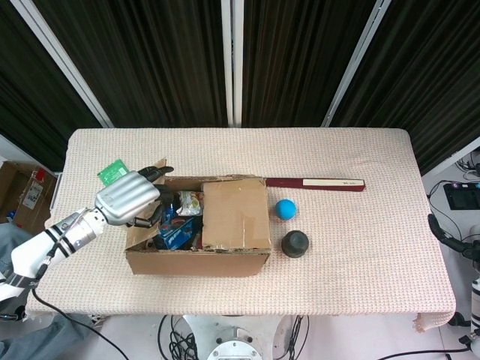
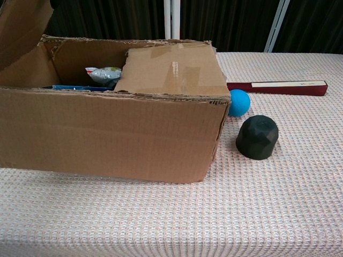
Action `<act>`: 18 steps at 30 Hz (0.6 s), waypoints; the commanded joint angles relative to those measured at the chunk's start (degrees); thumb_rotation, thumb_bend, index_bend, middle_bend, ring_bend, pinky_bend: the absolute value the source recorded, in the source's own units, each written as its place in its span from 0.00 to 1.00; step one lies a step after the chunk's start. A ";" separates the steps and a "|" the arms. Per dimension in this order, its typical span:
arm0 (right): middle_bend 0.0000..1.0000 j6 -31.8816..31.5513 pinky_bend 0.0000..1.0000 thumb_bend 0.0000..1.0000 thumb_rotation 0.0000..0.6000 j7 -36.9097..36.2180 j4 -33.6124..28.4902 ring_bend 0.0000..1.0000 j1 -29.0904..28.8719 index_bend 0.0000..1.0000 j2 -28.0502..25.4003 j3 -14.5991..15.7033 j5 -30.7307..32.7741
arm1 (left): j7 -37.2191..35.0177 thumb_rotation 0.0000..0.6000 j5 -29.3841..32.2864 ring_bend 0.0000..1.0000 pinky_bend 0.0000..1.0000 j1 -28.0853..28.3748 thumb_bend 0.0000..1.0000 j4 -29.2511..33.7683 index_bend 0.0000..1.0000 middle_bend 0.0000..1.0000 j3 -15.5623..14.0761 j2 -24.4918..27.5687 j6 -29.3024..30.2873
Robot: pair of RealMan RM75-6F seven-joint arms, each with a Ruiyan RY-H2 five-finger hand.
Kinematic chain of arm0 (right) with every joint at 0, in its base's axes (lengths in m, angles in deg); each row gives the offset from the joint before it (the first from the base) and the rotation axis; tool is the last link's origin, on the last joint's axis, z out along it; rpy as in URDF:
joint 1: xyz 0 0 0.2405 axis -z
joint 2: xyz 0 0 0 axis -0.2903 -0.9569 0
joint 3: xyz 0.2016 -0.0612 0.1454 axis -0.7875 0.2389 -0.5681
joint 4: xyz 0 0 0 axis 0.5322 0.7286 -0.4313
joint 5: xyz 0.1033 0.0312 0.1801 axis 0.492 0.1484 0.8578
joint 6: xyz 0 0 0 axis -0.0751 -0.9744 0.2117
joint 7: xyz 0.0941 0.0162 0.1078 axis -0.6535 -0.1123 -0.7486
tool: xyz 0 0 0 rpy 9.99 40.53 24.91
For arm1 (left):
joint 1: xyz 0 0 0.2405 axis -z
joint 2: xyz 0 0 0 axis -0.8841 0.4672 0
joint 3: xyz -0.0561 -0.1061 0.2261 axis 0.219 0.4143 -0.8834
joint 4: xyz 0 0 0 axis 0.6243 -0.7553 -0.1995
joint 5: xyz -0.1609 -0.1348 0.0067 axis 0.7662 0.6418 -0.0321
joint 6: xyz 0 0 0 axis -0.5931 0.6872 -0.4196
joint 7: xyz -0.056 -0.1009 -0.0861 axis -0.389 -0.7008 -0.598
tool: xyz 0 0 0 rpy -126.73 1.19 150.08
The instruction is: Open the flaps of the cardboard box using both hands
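Observation:
The cardboard box [image 1: 196,261] stands left of the table's middle and fills the left of the chest view [image 2: 107,134]. My left hand [image 1: 129,196] grips its left flap [image 2: 21,27] and holds it raised, nearly upright, at the box's left side. In the chest view the flap hides the hand. The right flap [image 1: 236,216] lies flat and closed over the box's right half [image 2: 171,69]. A silver packet [image 1: 187,201] and a blue packet [image 1: 176,234] show inside the open half. My right hand appears only at the right edge of the head view.
A blue ball [image 1: 285,208] and a black dome-shaped object [image 1: 295,243] sit just right of the box. A long dark red box [image 1: 315,183] lies behind them. A green packet [image 1: 114,173] lies beyond the box's left corner, near my left hand.

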 commanded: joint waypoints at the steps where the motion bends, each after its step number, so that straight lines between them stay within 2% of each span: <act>1: 0.00 0.24 0.00 0.17 1.00 0.28 -0.19 0.00 -0.13 0.00 0.12 0.00 0.00 | -4.33 0.59 -0.60 0.05 0.16 -1.73 0.67 -0.10 0.43 0.42 -0.09 1.97 1.96; 10: 0.00 1.11 0.00 0.17 1.00 1.21 -0.73 0.00 -0.78 0.00 0.72 0.46 -1.22 | -11.95 0.51 -3.43 0.07 0.16 -5.17 0.66 -1.53 0.43 0.43 -0.40 5.28 6.18; 18: 0.00 1.54 0.00 0.17 1.00 1.83 -1.01 0.00 -1.07 0.00 0.91 0.46 -1.21 | -15.13 0.50 -4.21 0.07 0.16 -9.21 0.66 -3.15 0.43 0.44 -1.29 6.52 9.88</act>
